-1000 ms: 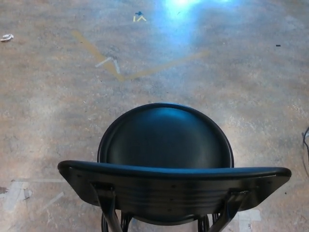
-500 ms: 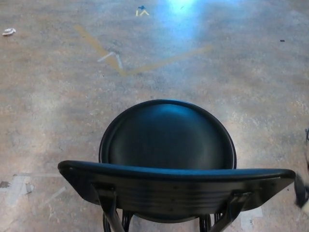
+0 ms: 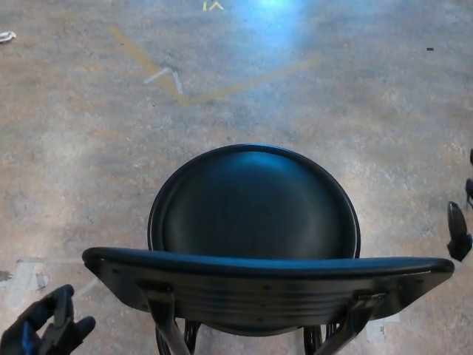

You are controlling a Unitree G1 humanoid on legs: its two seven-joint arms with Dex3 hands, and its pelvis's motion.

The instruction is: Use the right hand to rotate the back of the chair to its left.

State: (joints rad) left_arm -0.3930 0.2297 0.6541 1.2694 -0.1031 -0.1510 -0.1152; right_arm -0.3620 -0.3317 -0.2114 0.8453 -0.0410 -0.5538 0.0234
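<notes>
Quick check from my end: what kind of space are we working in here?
Probably a lab or workshop floor, not a home: bare mottled concrete floor, yellow tape lines and white tape marks stuck on it, and a lone black chair standing in the open.

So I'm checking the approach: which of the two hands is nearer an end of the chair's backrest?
The right hand, at the picture's right edge, just beyond the backrest's right end. The left hand sits lower, below its left end.

Both hands (image 3: 46, 325) (image 3: 458, 231) now in view
</notes>
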